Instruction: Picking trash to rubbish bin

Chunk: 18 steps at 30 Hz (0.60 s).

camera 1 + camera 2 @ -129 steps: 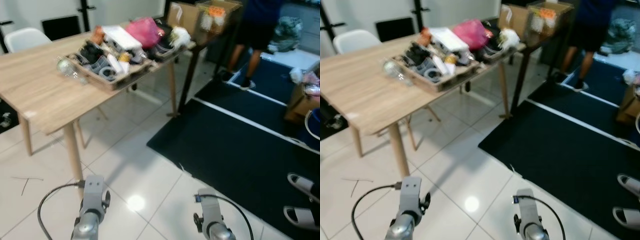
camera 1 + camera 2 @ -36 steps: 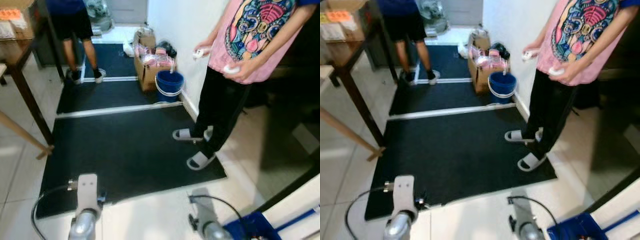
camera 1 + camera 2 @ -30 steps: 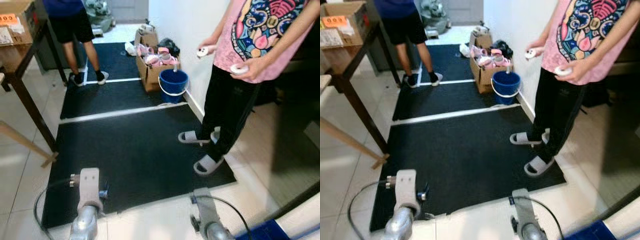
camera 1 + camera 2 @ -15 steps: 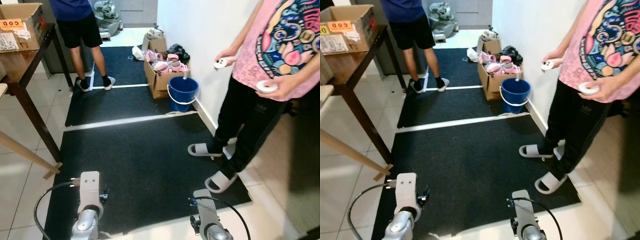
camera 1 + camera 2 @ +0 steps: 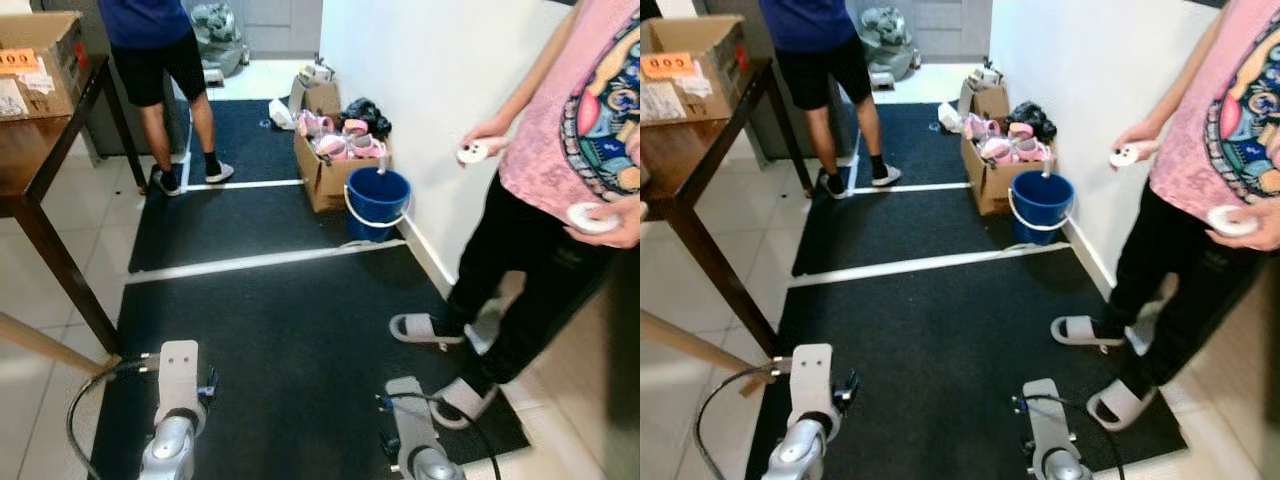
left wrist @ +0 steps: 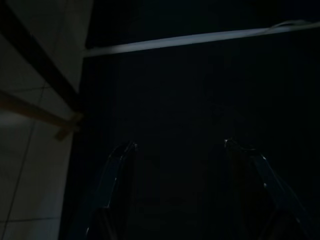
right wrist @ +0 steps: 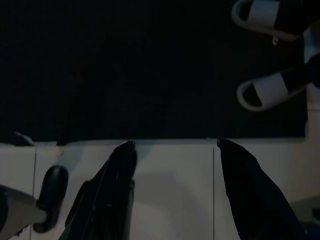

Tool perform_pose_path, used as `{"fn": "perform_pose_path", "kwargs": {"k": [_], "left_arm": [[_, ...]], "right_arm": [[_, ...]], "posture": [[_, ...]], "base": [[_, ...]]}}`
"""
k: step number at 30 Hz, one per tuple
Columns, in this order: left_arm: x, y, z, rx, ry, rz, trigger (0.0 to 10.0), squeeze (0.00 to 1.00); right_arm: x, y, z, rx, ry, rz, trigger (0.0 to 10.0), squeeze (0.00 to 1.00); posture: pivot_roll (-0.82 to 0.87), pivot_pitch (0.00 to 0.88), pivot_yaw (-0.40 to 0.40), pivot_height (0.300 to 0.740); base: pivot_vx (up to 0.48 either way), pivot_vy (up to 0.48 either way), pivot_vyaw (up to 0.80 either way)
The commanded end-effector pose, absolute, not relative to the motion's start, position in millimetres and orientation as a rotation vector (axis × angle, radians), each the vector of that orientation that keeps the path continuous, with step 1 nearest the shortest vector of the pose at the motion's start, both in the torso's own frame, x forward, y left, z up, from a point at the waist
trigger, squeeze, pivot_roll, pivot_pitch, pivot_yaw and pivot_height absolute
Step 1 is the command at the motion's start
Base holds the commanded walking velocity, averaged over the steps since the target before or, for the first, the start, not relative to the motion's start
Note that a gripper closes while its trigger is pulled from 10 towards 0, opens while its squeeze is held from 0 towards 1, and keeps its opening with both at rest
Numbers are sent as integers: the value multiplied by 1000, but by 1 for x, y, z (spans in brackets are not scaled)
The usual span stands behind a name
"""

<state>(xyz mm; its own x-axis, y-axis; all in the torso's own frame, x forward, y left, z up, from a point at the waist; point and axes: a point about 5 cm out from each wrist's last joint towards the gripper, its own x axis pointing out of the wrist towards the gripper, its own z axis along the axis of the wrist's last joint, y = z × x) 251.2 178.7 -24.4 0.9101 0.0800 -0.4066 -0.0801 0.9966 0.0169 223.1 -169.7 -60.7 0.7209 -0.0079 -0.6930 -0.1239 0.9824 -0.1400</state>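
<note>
A blue bucket [image 5: 374,200] with a white handle stood in the upper middle of the head view, against the white wall [image 5: 420,90] and just beside a cardboard box [image 5: 330,165] stuffed with pink and white items. A black mat [image 5: 280,340] with a white stripe ran across the floor before it. Compared with half a second earlier, the whole scene had slid: the bucket sat a little lower and further right in the frame, the dark table [image 5: 40,160] sat a little lower on the left, and the person in the pink shirt [image 5: 570,130] on the right edge was cut off more, which fits the camera moving, not the things. That person held a white controller [image 5: 472,152] in each hand; another person in dark shorts [image 5: 160,60] stood at the top. Both silver arms hung low at the bottom of the frame. The left gripper [image 6: 180,150] hovered over the mat with its fingers spread apart and nothing between them; the right gripper [image 7: 175,150] was likewise parted and empty over the mat's edge and white tile, near two sandals [image 7: 270,90].
</note>
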Motion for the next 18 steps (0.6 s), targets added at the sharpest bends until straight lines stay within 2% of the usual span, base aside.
{"fn": "perform_pose_path", "kwargs": {"k": [1,18], "left_arm": [[248,177,-28,6,437,70,10000,0],[250,178,-27,3,437,73,10000,0]], "right_arm": [[222,-170,-62,-183,770,65,10000,0],[224,-169,-60,-181,764,64,10000,0]], "posture": [[17,38,-9,740],[16,40,-13,740]], "base": [[382,0,0],[377,0,0]]}}
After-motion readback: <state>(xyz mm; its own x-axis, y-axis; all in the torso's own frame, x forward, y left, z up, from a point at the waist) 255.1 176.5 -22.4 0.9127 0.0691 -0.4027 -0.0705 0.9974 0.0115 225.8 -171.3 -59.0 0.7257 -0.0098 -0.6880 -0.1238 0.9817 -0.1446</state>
